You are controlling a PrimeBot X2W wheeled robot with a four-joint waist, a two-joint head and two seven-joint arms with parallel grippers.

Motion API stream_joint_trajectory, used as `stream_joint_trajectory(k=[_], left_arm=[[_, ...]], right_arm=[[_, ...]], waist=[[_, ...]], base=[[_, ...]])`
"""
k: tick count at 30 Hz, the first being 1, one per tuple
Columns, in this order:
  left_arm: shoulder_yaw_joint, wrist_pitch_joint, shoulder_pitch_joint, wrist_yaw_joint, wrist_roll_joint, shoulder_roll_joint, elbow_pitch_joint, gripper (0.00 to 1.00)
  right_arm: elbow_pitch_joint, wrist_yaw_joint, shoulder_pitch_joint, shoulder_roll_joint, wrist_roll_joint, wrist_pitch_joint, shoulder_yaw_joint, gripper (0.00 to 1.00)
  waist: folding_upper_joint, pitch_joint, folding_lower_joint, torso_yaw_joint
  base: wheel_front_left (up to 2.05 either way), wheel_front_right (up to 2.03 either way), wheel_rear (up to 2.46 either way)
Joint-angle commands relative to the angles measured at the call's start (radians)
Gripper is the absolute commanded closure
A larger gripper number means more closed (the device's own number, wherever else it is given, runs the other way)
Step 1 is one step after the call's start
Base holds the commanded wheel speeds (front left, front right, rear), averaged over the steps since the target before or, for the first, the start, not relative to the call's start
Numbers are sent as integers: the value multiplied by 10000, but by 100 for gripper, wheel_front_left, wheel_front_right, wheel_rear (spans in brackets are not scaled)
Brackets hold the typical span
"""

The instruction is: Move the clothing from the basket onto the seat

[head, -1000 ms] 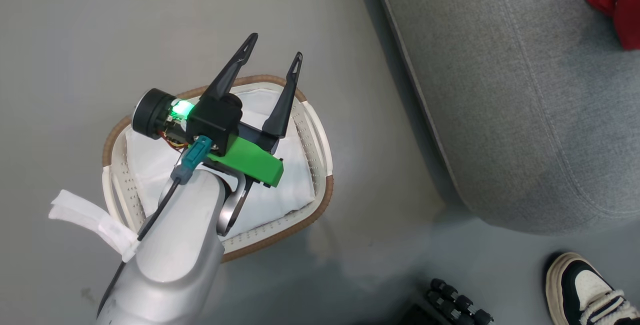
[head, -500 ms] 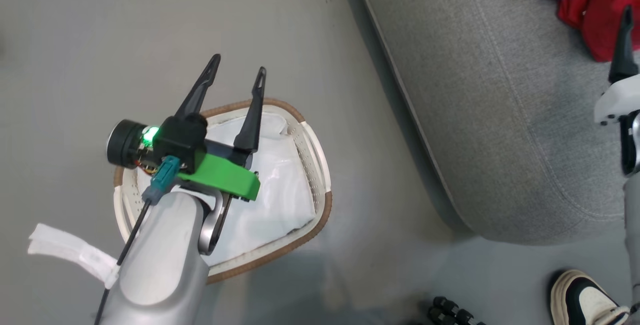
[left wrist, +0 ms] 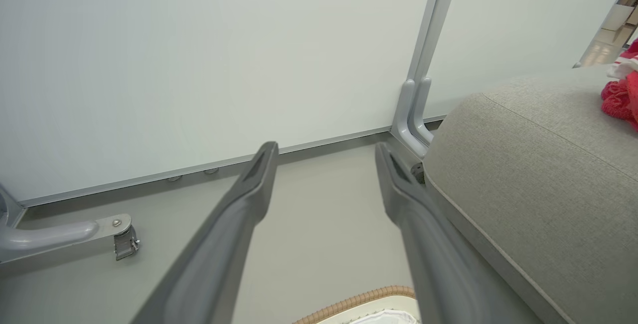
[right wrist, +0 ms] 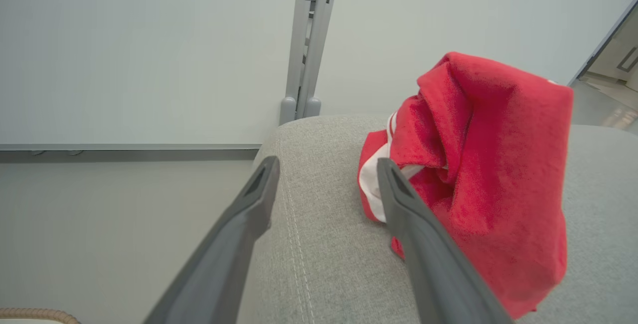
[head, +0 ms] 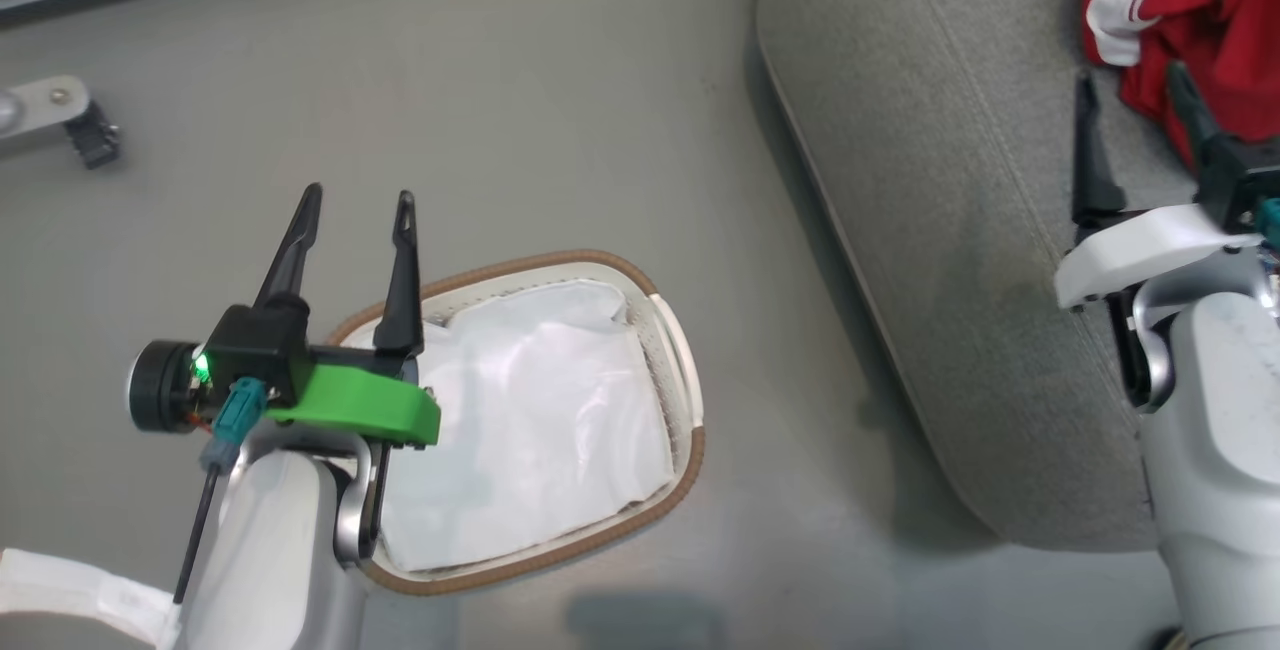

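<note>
Head view: my left gripper [head: 358, 195], jaws apart, hovers over the rim of the basket [head: 690, 450]; my right gripper [head: 1130, 77], jaws apart, hangs above the seat [head: 950, 180] beside the red clothing [head: 1190, 0]. Left wrist view: my fingers [left wrist: 239, 224] spread, empty. Right wrist view: clothing heaped on the seat

Grey floor [head: 560, 110] under the basket [head: 688, 380] and the seat [head: 930, 230], red clothing [head: 1210, 0] atop the seat

Clothing [right wrist: 488, 164] on seat [right wrist: 324, 264] (crumpled)
</note>
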Motion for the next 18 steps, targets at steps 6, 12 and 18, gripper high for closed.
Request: stream_joint_trajectory(k=[6,12,18], left_arm=[[594,5,746,217,151,-82,93,0],[949,6,1250,404,225,-125,262,0],[1255,7,1677,536,195,-147,436,0]], right_arm=[[-334,-15,649,309,218,-24,822,0],[-434,-15,1012,594,227,-24,1458,0],[-269,-15,1388,825,347,-24,1883,0]], waist=[[0,-1006,-1,1109],[0,-1437,-1,1535],[0,-1754,-1,1849]], base=[[0,0,0],[0,0,0],[0,0,0]])
